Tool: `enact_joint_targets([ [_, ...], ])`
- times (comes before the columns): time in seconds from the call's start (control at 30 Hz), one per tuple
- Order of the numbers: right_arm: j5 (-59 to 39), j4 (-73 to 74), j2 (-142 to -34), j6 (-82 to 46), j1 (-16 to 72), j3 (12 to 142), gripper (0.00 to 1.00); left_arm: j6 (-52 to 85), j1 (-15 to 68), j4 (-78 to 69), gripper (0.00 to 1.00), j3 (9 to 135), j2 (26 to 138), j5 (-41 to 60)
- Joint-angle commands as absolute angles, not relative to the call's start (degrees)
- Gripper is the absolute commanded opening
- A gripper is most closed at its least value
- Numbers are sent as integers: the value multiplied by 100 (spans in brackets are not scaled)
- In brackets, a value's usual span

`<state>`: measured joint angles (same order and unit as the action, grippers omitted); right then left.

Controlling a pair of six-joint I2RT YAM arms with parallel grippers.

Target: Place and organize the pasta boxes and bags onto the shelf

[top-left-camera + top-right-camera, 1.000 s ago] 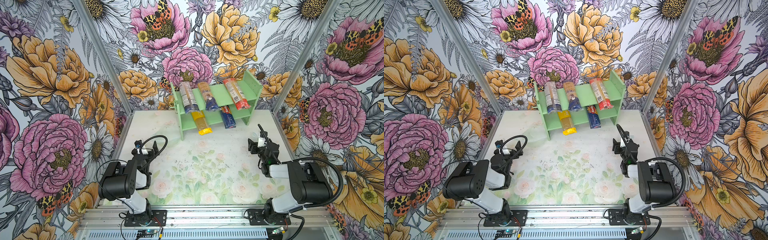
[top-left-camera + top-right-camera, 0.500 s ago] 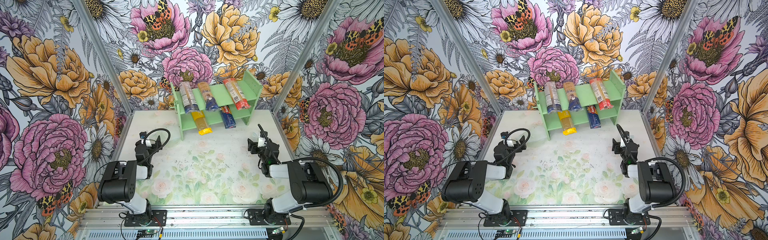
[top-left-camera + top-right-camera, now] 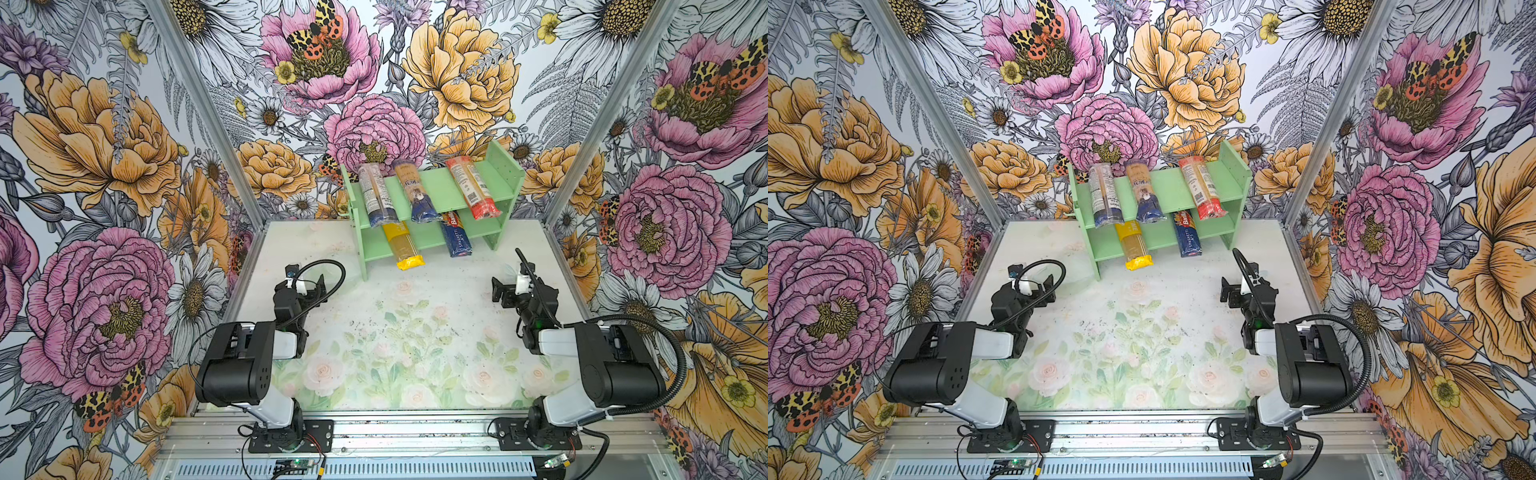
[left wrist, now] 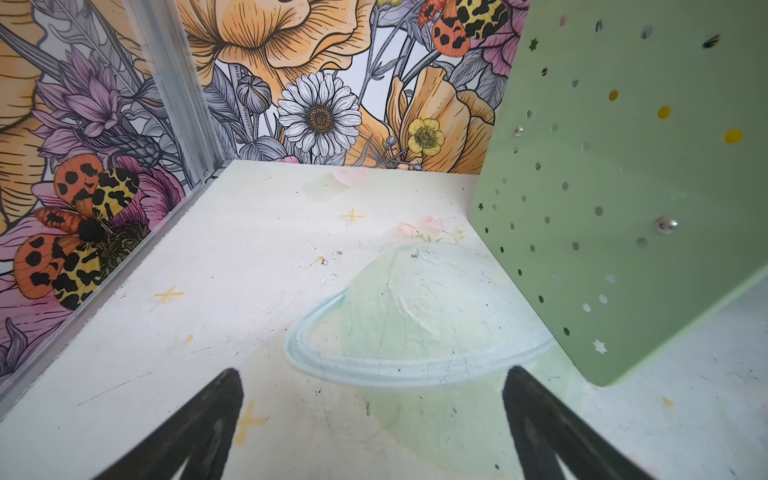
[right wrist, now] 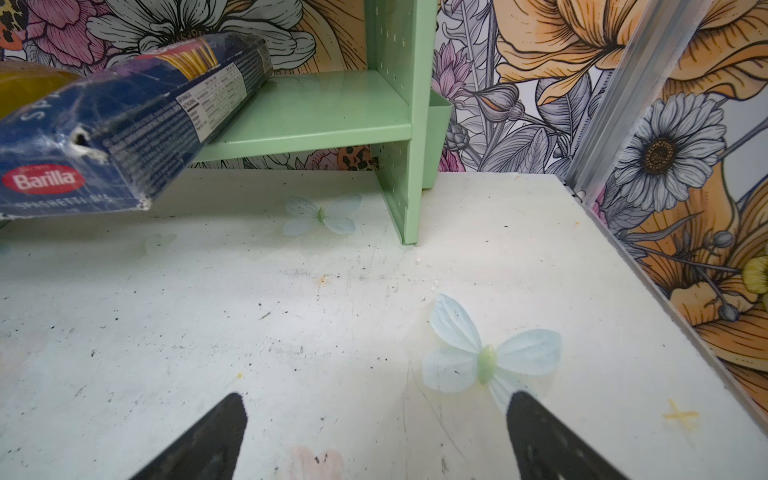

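Left hand [image 4: 374, 374] and right hand [image 5: 376, 395] both hang spread and empty above the tabletop [image 3: 415, 291], short of the shelf [image 3: 440, 193]. The pasta sits there (red-ended bag [image 3: 471, 191] and two clear bags [image 3: 376, 195] above, yellow bag [image 3: 403, 245] and Barilla box [image 3: 457, 239] below), long axes front-to-back, near ends jutting off the boards. Finishing well probably means nudging overhanging ends squarely inward.

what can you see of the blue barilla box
The Barilla box is a long dark-blue carton with a red oval logo, spaghetti lettering and a nutrition panel on one side. Its front end is scuffed, with a small torn hole. It lies on the shelf's lower tier, front end jutting past the edge.
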<state>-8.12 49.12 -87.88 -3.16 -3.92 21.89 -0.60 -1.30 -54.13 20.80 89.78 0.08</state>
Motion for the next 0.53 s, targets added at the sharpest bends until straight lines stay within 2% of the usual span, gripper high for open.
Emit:
enact_joint_targets([
  [0.0, -765, 5065, -8820, -282, -343, 2210, 100, -157, -112, -5432, 99, 2150, 8903, 33],
  [0.5, -760, 5078, -8815, -284, -344, 2199, 100, -114, -148, -5406, 99, 2163, 8910, 37],
])
